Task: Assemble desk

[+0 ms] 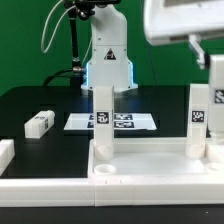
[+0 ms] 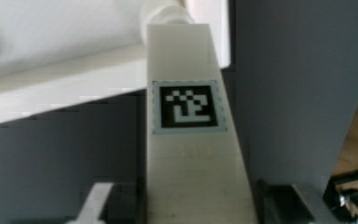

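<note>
The desk tabletop [image 1: 140, 172] lies flat at the front, rim up, with round sockets in its corners. One tagged leg [image 1: 103, 120] stands upright in the corner on the exterior view's left. A second tagged leg [image 1: 200, 118] stands at the corner on the exterior view's right, and my gripper [image 1: 201, 70] holds a third tagged leg just right of it. In the wrist view this leg [image 2: 190, 120] runs between my gripper's [image 2: 194, 206] dark fingers [image 2: 293, 200], which press on both its sides. Its far end is still above the tabletop [image 2: 51, 60]. A fourth leg [image 1: 38, 123] lies loose on the black table.
The marker board [image 1: 112, 121] lies flat in front of the robot base [image 1: 107, 60]. A white bar's end [image 1: 5, 155] shows at the exterior view's left edge. The black table spreads around the parts.
</note>
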Controlling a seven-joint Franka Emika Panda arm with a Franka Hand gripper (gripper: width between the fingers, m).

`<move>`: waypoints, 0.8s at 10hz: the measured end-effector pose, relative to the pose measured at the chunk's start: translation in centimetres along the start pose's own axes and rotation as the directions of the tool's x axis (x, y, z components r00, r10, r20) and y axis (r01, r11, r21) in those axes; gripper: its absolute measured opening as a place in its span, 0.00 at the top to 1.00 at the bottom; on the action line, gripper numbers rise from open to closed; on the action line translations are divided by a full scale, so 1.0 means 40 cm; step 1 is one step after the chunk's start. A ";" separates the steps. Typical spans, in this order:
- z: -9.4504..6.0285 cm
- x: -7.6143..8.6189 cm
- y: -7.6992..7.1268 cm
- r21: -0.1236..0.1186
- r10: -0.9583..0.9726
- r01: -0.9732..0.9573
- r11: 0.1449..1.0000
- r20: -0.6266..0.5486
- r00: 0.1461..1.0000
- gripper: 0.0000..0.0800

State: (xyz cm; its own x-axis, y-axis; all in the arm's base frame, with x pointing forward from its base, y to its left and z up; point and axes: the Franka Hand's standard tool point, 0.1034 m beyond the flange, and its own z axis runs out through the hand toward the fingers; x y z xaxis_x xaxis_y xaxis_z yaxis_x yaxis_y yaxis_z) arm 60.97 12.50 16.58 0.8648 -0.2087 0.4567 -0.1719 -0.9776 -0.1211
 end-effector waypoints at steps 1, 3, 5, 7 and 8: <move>0.010 -0.003 -0.015 0.005 -0.016 0.016 1.000 -0.018 1.000 0.64; 0.018 -0.010 -0.026 0.007 -0.025 0.025 1.000 -0.025 0.999 0.64; 0.020 -0.009 -0.022 0.010 -0.037 0.037 0.999 -0.029 0.999 0.64; 0.024 -0.001 -0.003 0.004 -0.086 0.087 0.996 -0.049 0.995 0.64; 0.021 0.014 0.002 0.001 -0.104 0.105 0.995 -0.058 0.993 0.64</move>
State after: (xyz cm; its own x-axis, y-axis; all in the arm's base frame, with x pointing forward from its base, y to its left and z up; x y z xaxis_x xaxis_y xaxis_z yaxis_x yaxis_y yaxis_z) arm 61.85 12.32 16.11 0.8492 -0.1067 0.5171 -0.0802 -0.9941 -0.0735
